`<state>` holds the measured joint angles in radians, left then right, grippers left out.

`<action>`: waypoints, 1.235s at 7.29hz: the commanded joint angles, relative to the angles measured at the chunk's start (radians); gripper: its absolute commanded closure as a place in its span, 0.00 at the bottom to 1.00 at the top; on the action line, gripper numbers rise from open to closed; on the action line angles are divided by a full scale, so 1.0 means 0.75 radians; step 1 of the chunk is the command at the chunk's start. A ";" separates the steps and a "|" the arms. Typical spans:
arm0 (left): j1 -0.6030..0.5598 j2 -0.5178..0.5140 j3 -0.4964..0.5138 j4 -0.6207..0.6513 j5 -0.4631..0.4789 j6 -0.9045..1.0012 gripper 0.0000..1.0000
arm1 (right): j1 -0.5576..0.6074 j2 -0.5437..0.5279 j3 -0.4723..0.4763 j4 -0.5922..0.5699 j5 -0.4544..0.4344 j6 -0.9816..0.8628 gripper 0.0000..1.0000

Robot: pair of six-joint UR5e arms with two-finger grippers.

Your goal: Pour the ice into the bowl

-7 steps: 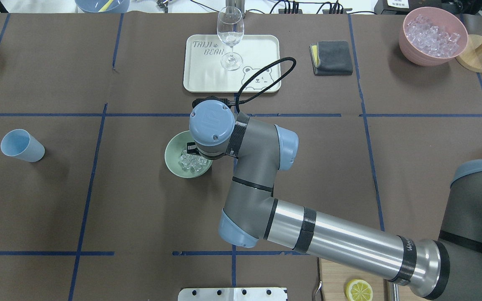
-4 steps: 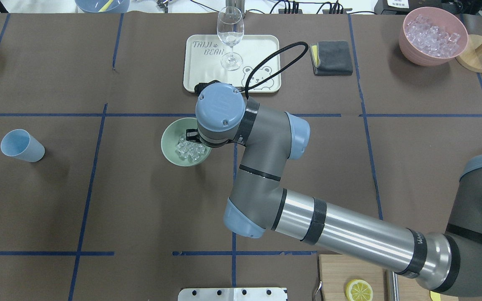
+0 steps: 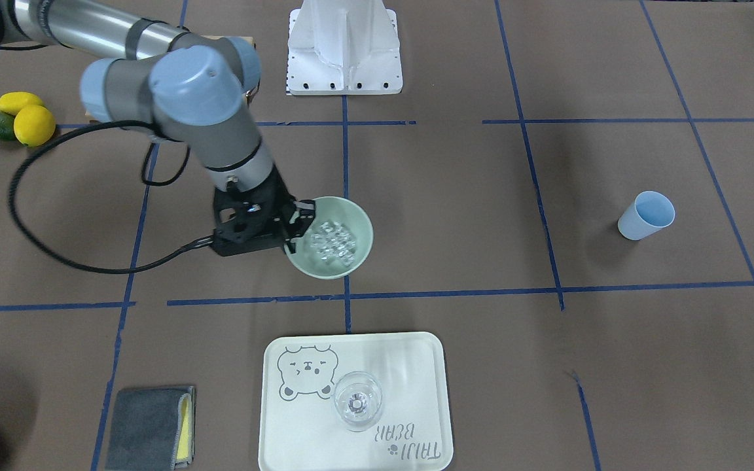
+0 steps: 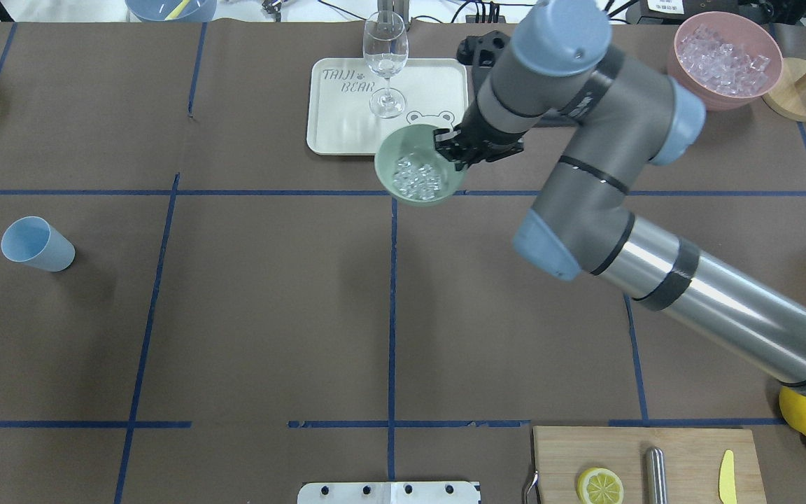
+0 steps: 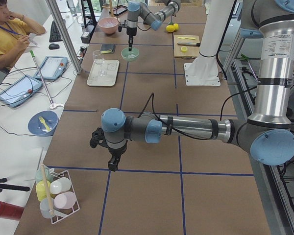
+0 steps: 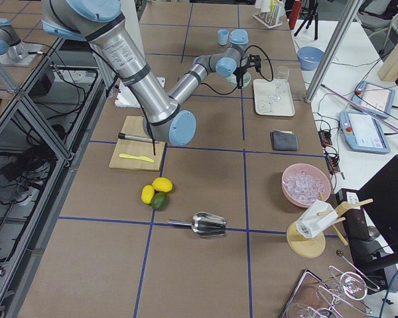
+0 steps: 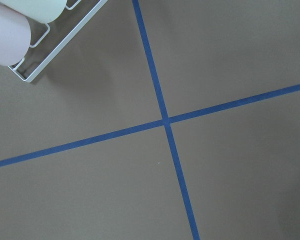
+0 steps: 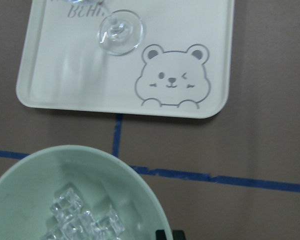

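My right gripper (image 4: 453,155) is shut on the near-right rim of the pale green bowl (image 4: 403,150) and holds it up off the table, beside the tray's front corner. Clear ice (image 4: 417,180) cubes lie in the bowl's bottom. In the front-facing view the bowl (image 3: 353,214) hangs level, the ice (image 3: 332,241) piled inside and the right gripper (image 3: 298,226) clamped on its rim. Low in the right wrist view are the bowl (image 8: 50,170) and the ice (image 8: 82,222). My left gripper (image 5: 112,162) hovers over bare table; I cannot tell whether it is open.
A wine glass (image 4: 385,63) stands on the cream tray (image 4: 438,77) just beyond the bowl. A pink tub (image 4: 723,91) of ice sits far right, a light blue cup (image 4: 36,243) far left. A cutting board (image 4: 683,448) lies near the front edge, a grey cloth (image 3: 148,425) beside the tray.
The right arm has swung up and to the far right, carrying the bowl with its ice from left of the table's centre to the tray's front corner.
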<state>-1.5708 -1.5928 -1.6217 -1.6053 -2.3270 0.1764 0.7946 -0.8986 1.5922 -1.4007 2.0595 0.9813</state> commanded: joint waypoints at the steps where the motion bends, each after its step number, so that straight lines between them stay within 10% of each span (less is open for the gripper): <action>1: 0.000 0.005 0.002 -0.001 0.000 0.000 0.00 | 0.143 -0.249 0.098 0.004 0.074 -0.231 1.00; 9: 0.002 0.005 0.000 -0.013 -0.002 -0.002 0.00 | 0.292 -1.039 0.237 0.588 0.252 -0.241 1.00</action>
<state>-1.5699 -1.5881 -1.6214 -1.6145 -2.3280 0.1761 1.0133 -1.6207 1.7692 -1.0266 2.2487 0.7976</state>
